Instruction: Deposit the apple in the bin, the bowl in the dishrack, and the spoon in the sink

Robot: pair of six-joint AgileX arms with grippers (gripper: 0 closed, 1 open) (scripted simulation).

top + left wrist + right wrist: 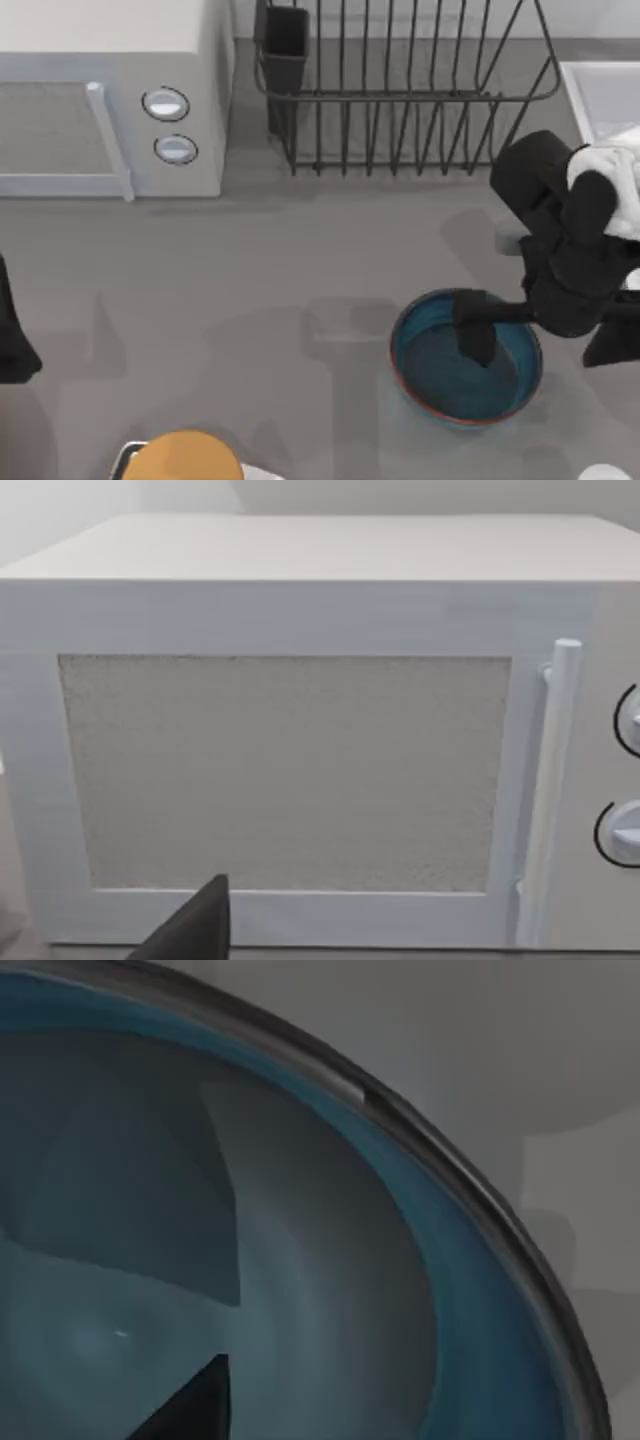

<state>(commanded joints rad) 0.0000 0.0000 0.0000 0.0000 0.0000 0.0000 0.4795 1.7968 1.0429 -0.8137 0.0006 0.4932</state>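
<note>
My right gripper (478,345) straddles the bowl's right rim at the top view's lower right, its spread past my telling, the dishrack (400,90) straight up-frame, my left arm parked at the left edge.

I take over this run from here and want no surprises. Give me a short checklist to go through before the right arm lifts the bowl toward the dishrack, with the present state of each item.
1. Right gripper at the bowl: ok, it straddles the right rim, one finger inside the basin and one outside.
2. Fingers closed on the rim: cannot tell.
3. Bowl upright on the table: ok, and nothing lies in it.
4. Dishrack free to receive: ok, no dishes among the prongs seen.
5. Path from bowl to dishrack: ok, bare table between them.
6. Left gripper out of the way: ok, parked at the table's left edge, facing the microwave.
</note>
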